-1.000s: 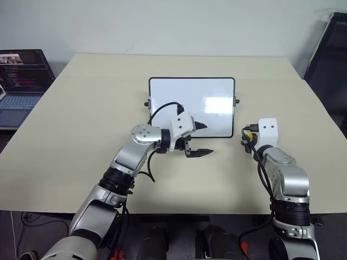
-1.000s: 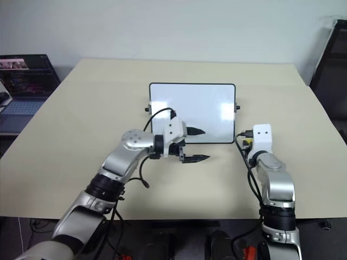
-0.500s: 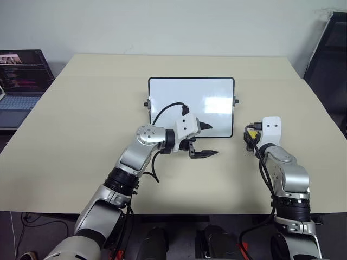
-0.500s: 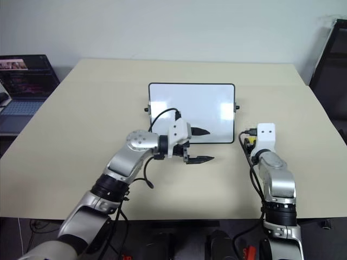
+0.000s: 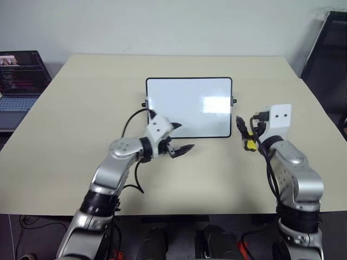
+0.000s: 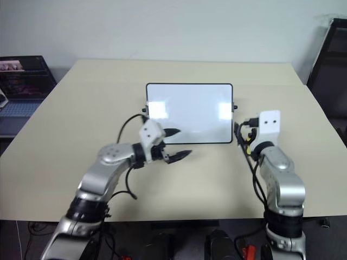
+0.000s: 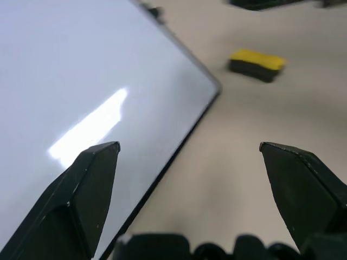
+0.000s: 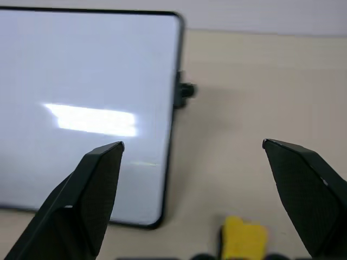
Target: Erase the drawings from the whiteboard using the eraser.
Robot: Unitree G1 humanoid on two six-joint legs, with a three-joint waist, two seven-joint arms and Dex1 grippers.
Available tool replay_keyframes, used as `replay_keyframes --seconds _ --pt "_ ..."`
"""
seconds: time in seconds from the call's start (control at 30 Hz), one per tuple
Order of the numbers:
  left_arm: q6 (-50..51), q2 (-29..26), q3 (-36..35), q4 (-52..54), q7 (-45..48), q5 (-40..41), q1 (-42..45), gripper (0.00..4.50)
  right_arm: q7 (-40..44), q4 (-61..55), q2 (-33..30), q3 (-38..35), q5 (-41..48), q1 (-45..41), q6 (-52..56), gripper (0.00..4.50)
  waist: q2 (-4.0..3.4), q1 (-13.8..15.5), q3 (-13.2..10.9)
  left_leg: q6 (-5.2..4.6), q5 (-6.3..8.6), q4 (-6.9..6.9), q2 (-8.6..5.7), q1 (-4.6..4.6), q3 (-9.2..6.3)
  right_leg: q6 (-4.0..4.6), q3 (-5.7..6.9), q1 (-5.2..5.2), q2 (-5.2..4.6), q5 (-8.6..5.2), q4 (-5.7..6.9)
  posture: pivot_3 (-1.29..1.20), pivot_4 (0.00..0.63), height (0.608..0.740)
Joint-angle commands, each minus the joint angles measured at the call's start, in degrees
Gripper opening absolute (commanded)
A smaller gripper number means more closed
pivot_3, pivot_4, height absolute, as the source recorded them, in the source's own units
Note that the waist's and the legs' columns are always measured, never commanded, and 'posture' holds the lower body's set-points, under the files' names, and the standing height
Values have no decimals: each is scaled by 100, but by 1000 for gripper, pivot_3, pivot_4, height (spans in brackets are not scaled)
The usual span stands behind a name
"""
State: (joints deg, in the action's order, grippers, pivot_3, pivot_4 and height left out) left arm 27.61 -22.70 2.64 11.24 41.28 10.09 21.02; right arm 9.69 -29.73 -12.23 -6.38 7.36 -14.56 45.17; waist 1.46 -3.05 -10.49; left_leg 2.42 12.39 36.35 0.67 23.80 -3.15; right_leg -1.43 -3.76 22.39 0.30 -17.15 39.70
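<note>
Head view: your right tool (image 5: 245,132) has let go of eraser (image 5: 250,144), fingers now spread wide, lifted off it; eraser lies on surface (image 5: 81,108) just right of whiteboard (image 5: 188,106); left tool (image 5: 179,138) has swung left, off board's lower edge, fingers apart, empty

Wrist views: board face blank, no drawings visible – erasing looks finished

No containers here

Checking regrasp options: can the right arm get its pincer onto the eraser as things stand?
Probably yes. The eraser lies flat on the table beside the whiteboard, right below the right pincer, which is wide open. Nothing lies between them; the left pincer is off at the board's other corner.
</note>
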Motion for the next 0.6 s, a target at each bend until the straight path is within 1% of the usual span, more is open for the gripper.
replay_keyframes --seconds 0.03,0.1,0.17,0.2,0.27,0.37,0.4,0.43,0.5,0.6 --pt "438 379 -803 954 -1175 63 -641 4500 -26 -450 -185 448 -545 949 -1492 4487 0 23 0 0 0 0 -1 -1 -2 0 3 -3 -14 0 -4 0 150 740" --pt "393 577 -810 1269 -1592 -113 -1071 4500 -82 -427 -281 438 -755 1514 -2032 4487 2 51 3 0 0 1 -9 -3 -2 -3 6 -10 -23 0 -16 0 150 740" --pt "370 813 -880 1464 -2025 -207 -1404 4500 109 -430 -340 284 -598 1990 -2304 4487 2 100 3 -1 1 2 -13 -3 1 -12 4 -17 -28 3 -26 0 150 740" --pt "345 949 -928 1520 -2293 -285 -1526 4500 -9 -363 -242 89 -549 2130 -2535 4487 4 120 4 -1 1 4 -15 -4 5 -18 1 -17 -28 7 -28 0 150 740" --pt "175 1088 -1055 1577 -2658 -430 -1751 4500 -100 -160 -121 -28 -539 2328 -3091 4487 4 126 4 -2 0 16 -10 -5 2 -21 3 -23 -26 8 -28 0 150 740" --pt "-20 1267 -915 1659 -3118 -732 -1935 4500 211 344 -162 -241 -339 2523 -3834 4487 5 126 4 -3 -1 27 1 -20 7 -38 1 -38 -15 -1 -28 0 150 740" --pt "-94 1277 -992 1617 -3190 -737 -1986 4500 252 469 -101 -214 -285 2609 -3966 4487 5 125 4 -3 -1 27 1 -38 13 -39 1 -59 -13 -3 -32 0 150 740" --pt "-105 1344 -941 1609 -3311 -798 -1979 4500 349 627 -122 -301 -164 2619 -4066 4487 5 126 4 -3 -1 25 1 -60 19 -39 0 -82 -13 -4 -39 0 150 740" --pt "-222 1339 -927 1501 -3394 -850 -1980 4500 422 720 -72 -226 -93 2671 -4178 4487 4 125 4 -4 -1 9 4 -93 23 -35 -5 -113 -13 -7 -56 0 150 740" --pt "-285 1360 -756 1469 -3443 -914 -1985 4500 460 770 -109 -193 -106 2600 -4245 4487 4 131 4 -4 -1 6 3 -89 23 -37 -13 -109 -12 -7 -61 0 150 740"
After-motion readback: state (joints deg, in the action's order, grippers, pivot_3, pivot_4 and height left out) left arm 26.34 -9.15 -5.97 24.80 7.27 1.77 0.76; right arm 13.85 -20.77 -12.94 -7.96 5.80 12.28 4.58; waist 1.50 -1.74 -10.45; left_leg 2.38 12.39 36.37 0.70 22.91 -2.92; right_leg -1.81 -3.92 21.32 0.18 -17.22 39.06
